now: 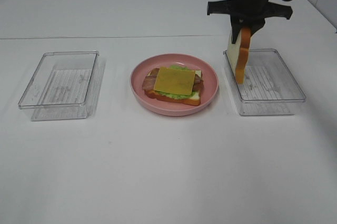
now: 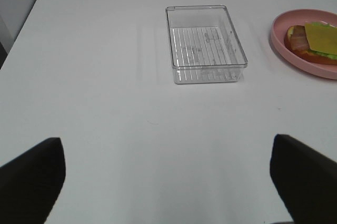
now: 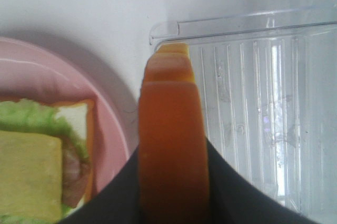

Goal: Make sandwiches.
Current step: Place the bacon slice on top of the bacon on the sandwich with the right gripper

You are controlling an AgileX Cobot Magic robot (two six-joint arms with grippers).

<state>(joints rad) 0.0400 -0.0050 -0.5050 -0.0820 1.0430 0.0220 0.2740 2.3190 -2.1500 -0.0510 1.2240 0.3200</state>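
On the pink plate [image 1: 174,110] lies a partly built sandwich [image 1: 174,83]: a bread slice with lettuce, bacon and a yellow cheese square on top. My right gripper [image 1: 244,28] is shut on a second bread slice [image 1: 239,55], which hangs on edge above the left rim of the right-hand clear box [image 1: 274,89]. The right wrist view shows this slice's orange-brown crust [image 3: 171,145] pinched between the dark fingers, with the plate [image 3: 113,129] to one side of it. My left gripper [image 2: 168,182] is open and holds nothing; it hovers over bare table, well short of the left box [image 2: 205,45].
A clear plastic box [image 1: 60,84] stands left of the plate, with nothing in it. The right box [image 3: 253,103] shows only its ribbed floor. A seam in the white table runs behind all three.
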